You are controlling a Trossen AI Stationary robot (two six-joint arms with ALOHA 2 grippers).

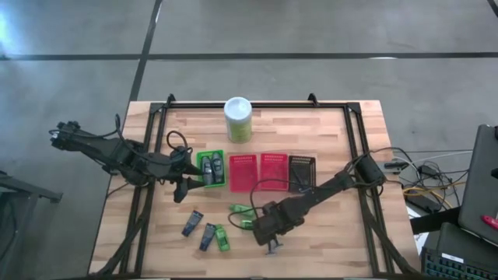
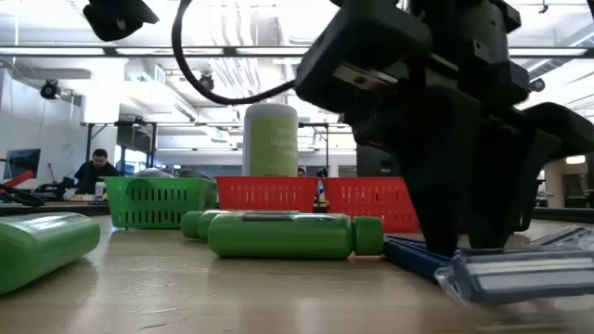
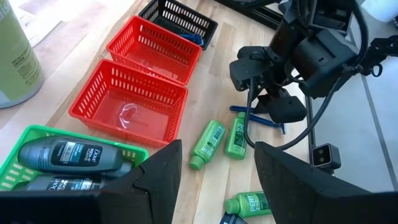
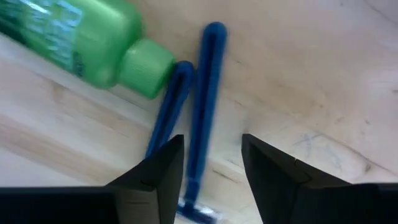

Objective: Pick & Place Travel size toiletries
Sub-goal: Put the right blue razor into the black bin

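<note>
- Travel size toiletries lie partly sorted: two dark grey tubes (image 3: 62, 154) rest in the green basket (image 1: 212, 169) at centre left of the high view.
- Left to place: glossy green mini bottles (image 3: 208, 143) and two thin blue razors (image 4: 202, 106) on the wooden worktop (image 1: 334, 128).
- The right tool (image 4: 210, 165), fingers parted, hangs straddling one razor at lower centre.
- The left tool (image 3: 214, 171), open and empty, hovers beside the green basket.

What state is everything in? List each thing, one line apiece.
Green basket: holds two grey bottles.
Red baskets: both empty.
Black basket: something blue inside.
Canister: upright, lid on.
Green bottles: lying on their sides.
Blue razors: lying flat.
Left pincer: open, above green basket.
Right pincer: open, over the razors.
</note>
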